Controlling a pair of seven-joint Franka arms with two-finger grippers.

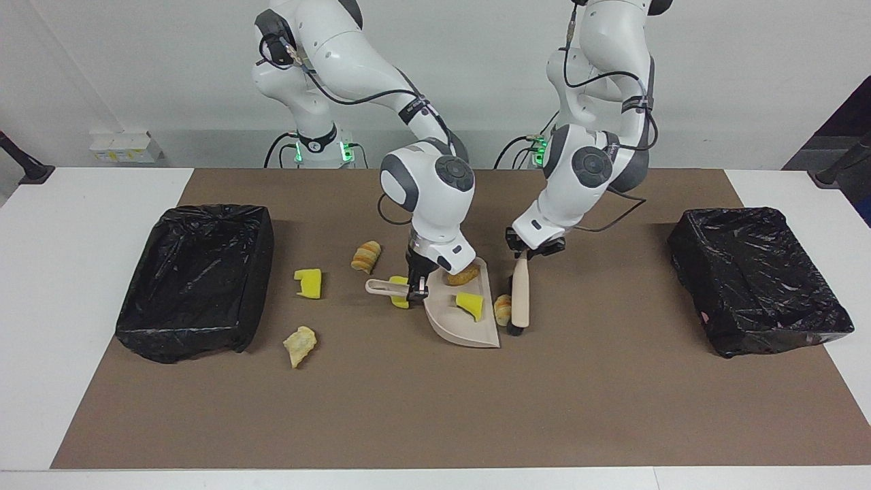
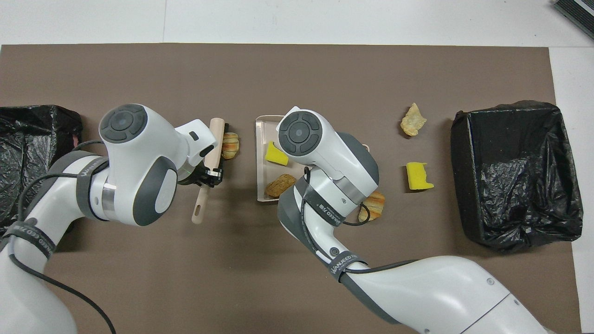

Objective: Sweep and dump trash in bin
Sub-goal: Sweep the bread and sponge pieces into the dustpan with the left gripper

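My right gripper is shut on the handle of the beige dustpan, whose mouth faces the left arm's end. A brown lump and a yellow wedge lie in the pan. My left gripper is shut on the brush, whose bristles press an orange-striped scrap against the pan's mouth. Loose trash lies toward the right arm's end: a yellow piece under the pan's handle, a striped lump, a yellow wedge and a tan scrap.
One black-lined bin stands at the right arm's end of the brown mat, another at the left arm's end. From overhead, the right arm's wrist covers its gripper and the pan's handle; the pan's rim shows beside it.
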